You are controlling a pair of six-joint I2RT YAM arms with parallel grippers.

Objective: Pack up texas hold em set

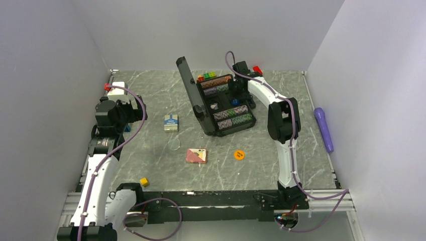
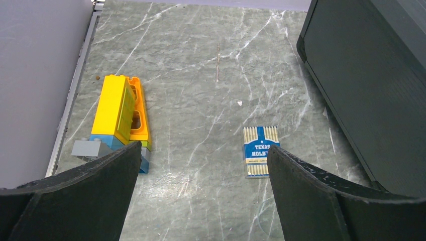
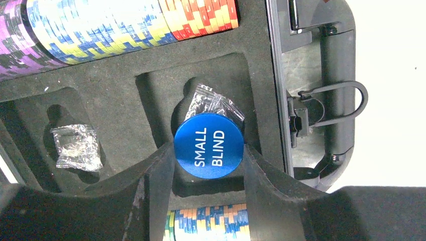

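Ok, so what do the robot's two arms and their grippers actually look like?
Both the left arm and right arm have white link shells with black joint housings. A thin purple cable runs along each, looping free in places. The left gripper and right gripper carry broad matte black fingers with rough, scuffed edges. Small pale markings show on the left arm's black housing.

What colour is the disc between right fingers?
The disc is blue, white lettering; right wrist view.

Open black briefcase (image 1: pixel 193 90) with striped chip rows (image 1: pixel 233 116) and blue marker (image 3: pixel 209 146) inside; blue-white deck (image 1: pixel 171 122), pink deck (image 1: pixel 196 155), orange marker (image 1: pixel 239 154) outside.
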